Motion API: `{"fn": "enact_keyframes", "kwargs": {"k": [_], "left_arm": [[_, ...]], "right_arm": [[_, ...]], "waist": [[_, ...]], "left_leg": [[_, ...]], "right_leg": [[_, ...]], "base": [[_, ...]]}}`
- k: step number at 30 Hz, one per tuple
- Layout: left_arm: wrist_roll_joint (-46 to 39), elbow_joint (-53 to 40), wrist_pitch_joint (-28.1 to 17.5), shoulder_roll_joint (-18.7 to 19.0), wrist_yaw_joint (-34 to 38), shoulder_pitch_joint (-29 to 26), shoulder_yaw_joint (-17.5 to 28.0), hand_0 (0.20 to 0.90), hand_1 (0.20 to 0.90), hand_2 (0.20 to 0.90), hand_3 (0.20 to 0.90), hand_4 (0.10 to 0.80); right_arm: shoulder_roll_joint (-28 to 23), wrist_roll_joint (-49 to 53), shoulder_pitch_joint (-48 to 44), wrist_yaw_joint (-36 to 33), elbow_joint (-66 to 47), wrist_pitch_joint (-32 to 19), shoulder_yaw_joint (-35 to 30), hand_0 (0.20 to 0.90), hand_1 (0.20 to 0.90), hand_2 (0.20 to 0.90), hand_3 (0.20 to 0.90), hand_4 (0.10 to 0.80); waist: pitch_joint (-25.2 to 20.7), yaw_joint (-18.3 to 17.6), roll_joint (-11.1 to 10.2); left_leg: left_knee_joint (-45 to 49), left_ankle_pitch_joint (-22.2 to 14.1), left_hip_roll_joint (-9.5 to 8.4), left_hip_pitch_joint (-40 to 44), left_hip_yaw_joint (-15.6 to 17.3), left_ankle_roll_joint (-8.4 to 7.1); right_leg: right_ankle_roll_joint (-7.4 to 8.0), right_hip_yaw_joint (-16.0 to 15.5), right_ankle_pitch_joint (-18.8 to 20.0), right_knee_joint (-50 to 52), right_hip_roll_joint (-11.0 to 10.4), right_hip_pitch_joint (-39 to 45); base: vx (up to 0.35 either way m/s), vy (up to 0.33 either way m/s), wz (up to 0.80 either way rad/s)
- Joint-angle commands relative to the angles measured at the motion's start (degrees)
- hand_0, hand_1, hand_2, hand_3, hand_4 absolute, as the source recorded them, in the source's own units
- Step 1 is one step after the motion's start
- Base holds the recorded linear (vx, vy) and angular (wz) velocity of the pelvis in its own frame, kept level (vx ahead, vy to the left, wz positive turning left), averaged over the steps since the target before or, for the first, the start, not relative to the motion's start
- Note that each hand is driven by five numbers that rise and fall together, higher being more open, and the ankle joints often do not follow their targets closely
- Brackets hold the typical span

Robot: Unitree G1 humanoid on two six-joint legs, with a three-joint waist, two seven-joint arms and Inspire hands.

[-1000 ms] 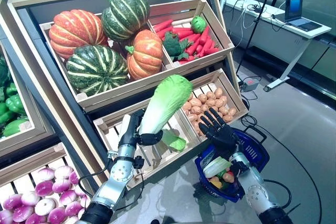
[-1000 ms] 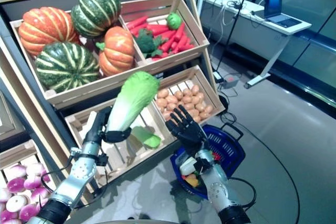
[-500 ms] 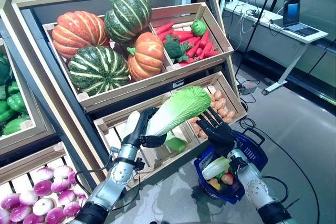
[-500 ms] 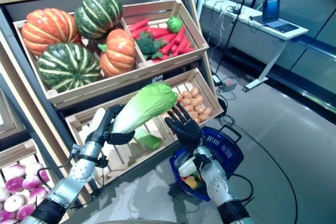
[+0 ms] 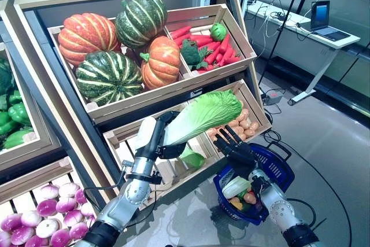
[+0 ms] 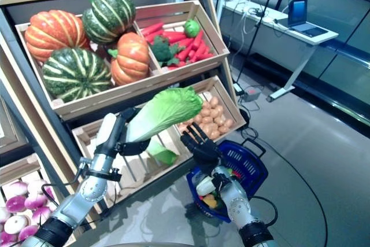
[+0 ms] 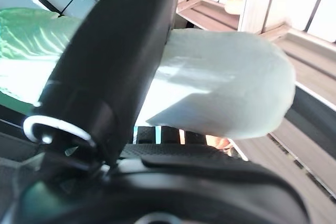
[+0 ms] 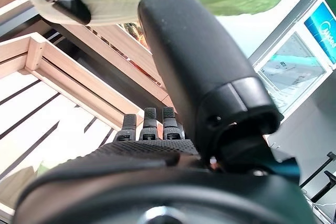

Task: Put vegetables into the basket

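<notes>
My left hand [image 5: 160, 140] is shut on a napa cabbage [image 5: 199, 117], white at the stalk and green at the leafy end. It holds the cabbage in the air in front of the stand's lower crate, leaves pointing towards the right hand. The left wrist view shows the white stalk [image 7: 220, 87] under the thumb. My right hand [image 5: 236, 148] is open, fingers straight, just above the far rim of the blue basket [image 5: 281, 172] on the floor. The cabbage's leafy end hangs a little above those fingers. The basket holds a pale cabbage-like vegetable [image 5: 236, 187] and small red and yellow ones.
The wooden stand [image 5: 133, 105] with slanted crates fills the left and middle. A second stand [image 5: 23, 148] is at the far left. A desk with a laptop [image 5: 319, 18] stands at the back right, with cables on the floor [image 5: 272, 93] behind the basket.
The left hand has swung the cabbage further right, towards the basket, and tipped it flatter. The right hand has dropped slightly, nearer the basket's rim.
</notes>
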Motion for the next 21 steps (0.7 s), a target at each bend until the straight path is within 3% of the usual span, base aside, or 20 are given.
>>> {"fn": "enact_keyframes", "kwargs": {"k": [1, 21], "left_arm": [[0.75, -4.70, -8.01, 0.72, 4.93, -12.26, -1.26, 0.300, 0.300, 0.300, 0.300, 0.400], [-3.89, -4.54, -8.15, 0.07, -0.19, -13.50, -5.94, 0.300, 0.300, 0.300, 0.300, 0.400]], "right_arm": [[0.57, 3.47, -9.48, 5.52, -1.75, -3.15, -0.32, 0.900, 0.900, 0.900, 0.900, 0.800], [1.72, 6.67, -18.99, 4.32, -4.95, -7.80, -0.17, 0.900, 0.900, 0.900, 0.900, 0.800]], "waist": [[-2.55, 0.39, 0.60], [-2.49, 1.53, 0.61]], "left_leg": [[0.13, -5.32, -1.03, 0.32, -1.14, -0.10], [0.13, -5.49, -0.90, 0.27, -1.99, -0.20]], "right_leg": [[0.03, 0.16, 1.11, 0.61, -1.33, -0.91], [-0.11, 0.17, 0.78, 0.61, -1.27, -0.75]], "base": [[0.000, 0.000, 0.00], [0.000, 0.000, 0.00]]}}
